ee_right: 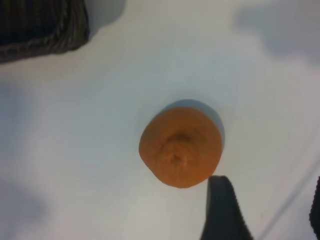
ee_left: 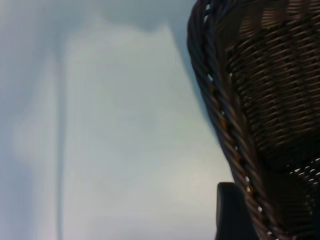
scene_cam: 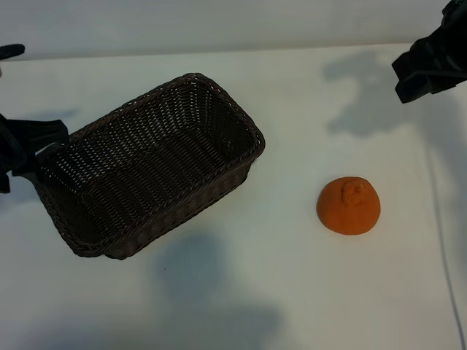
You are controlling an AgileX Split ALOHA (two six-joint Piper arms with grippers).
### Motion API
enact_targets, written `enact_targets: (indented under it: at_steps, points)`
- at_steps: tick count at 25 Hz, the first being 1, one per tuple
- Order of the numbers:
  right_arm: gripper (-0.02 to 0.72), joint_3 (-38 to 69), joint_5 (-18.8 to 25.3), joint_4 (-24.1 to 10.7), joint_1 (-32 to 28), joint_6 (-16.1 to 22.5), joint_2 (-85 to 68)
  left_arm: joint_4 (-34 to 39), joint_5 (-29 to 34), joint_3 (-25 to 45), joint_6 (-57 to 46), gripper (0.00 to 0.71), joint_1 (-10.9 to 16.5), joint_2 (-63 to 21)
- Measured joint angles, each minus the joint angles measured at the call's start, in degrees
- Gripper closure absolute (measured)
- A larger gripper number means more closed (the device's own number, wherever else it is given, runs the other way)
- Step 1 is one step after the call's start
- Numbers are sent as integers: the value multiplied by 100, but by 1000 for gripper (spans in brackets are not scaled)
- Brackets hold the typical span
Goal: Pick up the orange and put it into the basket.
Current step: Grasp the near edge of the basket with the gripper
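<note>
The orange (scene_cam: 349, 205) rests on the white table right of centre, stem bump up. In the right wrist view the orange (ee_right: 180, 147) lies just beyond one dark finger (ee_right: 222, 210). My right gripper (ee_right: 270, 207) is open with nothing between its fingers, and it hovers above the far right of the table (scene_cam: 429, 64), apart from the fruit. The dark-brown wicker basket (scene_cam: 149, 166) stands empty at centre left, set at a slant. My left gripper (scene_cam: 18, 149) is at the basket's left end. One left finger (ee_left: 230, 212) sits right beside the braided rim (ee_left: 220, 105); the other finger is out of view.
The white table (scene_cam: 241, 292) runs wide in front of the basket and between it and the orange. A thin line (scene_cam: 438, 219) runs along the table near its right edge. The arms cast shadows on the tabletop.
</note>
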Motion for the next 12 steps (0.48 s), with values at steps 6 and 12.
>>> enact_targets:
  at_steps: [6,12]
  points:
    - [281,0,26,0,0,-72,0,-69,-187,72,-100,287,302,5]
    - [281,0,38,0,0,-83,0,-200,-578,592,-134,287,903,5]
